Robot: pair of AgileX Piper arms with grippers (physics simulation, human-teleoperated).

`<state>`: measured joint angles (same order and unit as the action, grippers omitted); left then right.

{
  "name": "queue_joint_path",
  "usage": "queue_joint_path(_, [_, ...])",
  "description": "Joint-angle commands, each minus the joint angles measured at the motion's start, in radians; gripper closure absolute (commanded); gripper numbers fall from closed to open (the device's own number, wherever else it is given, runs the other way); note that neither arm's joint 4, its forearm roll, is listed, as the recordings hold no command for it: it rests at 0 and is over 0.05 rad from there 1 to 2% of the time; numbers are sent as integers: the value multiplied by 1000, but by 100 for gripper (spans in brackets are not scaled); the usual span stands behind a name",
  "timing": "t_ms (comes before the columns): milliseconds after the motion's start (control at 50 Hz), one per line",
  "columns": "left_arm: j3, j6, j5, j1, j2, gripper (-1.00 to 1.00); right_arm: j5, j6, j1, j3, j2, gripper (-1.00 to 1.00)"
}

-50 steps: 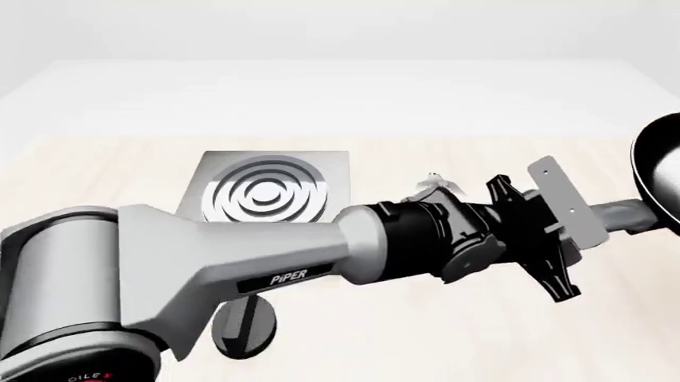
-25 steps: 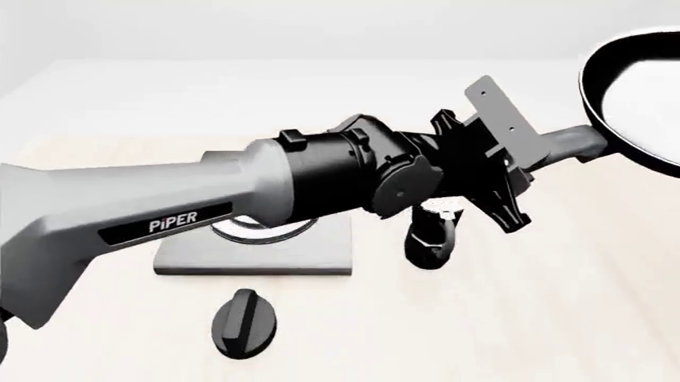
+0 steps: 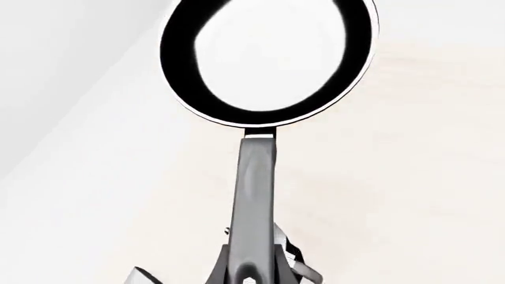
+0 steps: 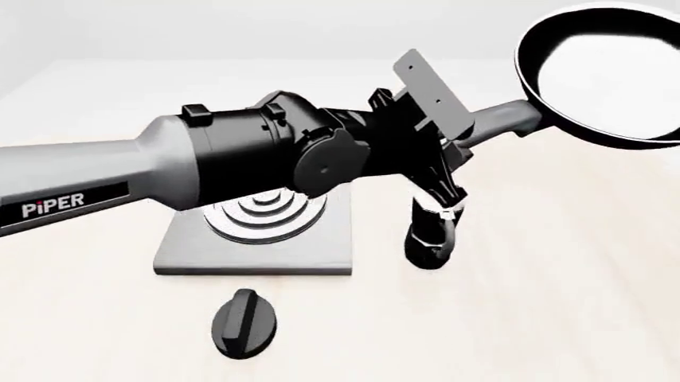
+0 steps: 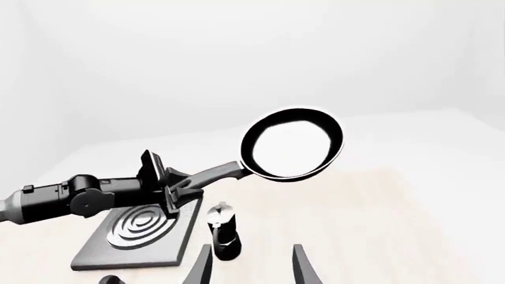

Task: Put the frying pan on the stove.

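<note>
The frying pan (image 4: 606, 76) is black with a glossy inside and hangs in the air at the upper right, above the table. My left gripper (image 4: 457, 139) is shut on its dark grey handle (image 4: 499, 121). In the left wrist view the pan (image 3: 268, 59) is ahead and the handle (image 3: 256, 195) runs back into the fingers (image 3: 225, 272). The stove (image 4: 255, 243), a grey slab with silver rings, lies on the table partly hidden under my left arm. In the right wrist view the pan (image 5: 294, 143) is high, right of the stove (image 5: 138, 234). My right gripper (image 5: 251, 269) is open and empty.
A black-and-silver moka pot (image 4: 431, 235) stands just right of the stove, below the left gripper; it also shows in the right wrist view (image 5: 223, 234). A small black oval knob (image 4: 247, 322) lies in front of the stove.
My left arm has lifted the frying pan off the table's right side, higher and leftward towards the stove. The gripper has stayed shut on the handle.
</note>
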<state>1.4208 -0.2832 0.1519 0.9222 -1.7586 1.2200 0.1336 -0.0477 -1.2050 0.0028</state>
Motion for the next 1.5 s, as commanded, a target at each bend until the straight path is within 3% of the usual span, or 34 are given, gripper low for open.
queue_joint_path(20, [-90, -5, -36, -49, 124, 100, 0, -21, -4, 12, -3, -100])
queue_joint_path(720, [-486, 26, -99, -221, 461, 100, 0, -48, -9, -1, -3, -100])
queue_joint_path(1500, [-770, 50, -45, -365, 776, 100, 0, -55, -9, -5, -3, -100])
